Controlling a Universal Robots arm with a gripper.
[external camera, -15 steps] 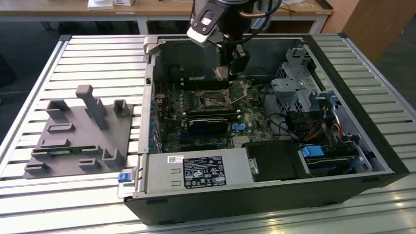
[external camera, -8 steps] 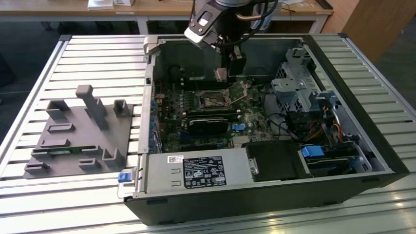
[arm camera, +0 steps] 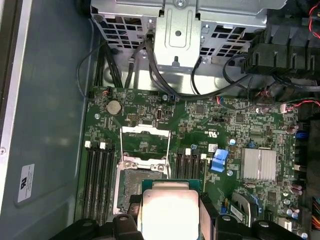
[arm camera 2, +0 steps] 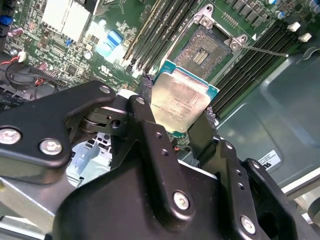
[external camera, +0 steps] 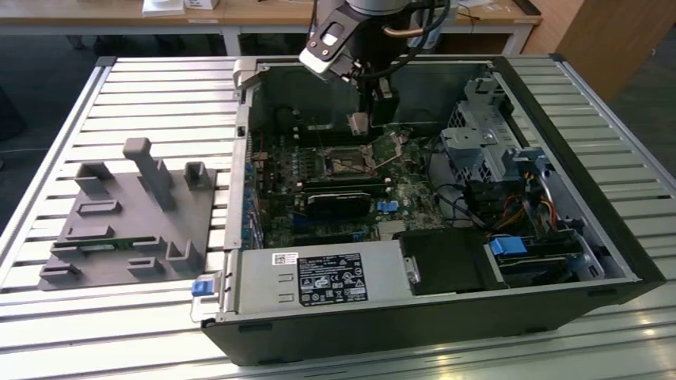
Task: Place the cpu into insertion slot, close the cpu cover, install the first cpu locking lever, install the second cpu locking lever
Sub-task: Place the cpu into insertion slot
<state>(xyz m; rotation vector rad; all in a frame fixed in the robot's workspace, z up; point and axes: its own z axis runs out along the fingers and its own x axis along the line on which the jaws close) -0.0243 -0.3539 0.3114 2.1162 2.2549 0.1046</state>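
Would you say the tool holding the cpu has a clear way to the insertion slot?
Probably yes: the cpu cover stands open, the insertion slot lies bare, nothing between it and the cpu.

Silver cpu above bare insertion slot; cpu cover open.

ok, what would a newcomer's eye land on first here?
The cpu clamped in the pincer, hanging above the green board in the second wrist view. Just beyond it the insertion slot lies bare; in the first wrist view its cpu cover stands open. In the exterior view, the open computer case sits on a slatted table, a grey fixture at the exterior view's left.
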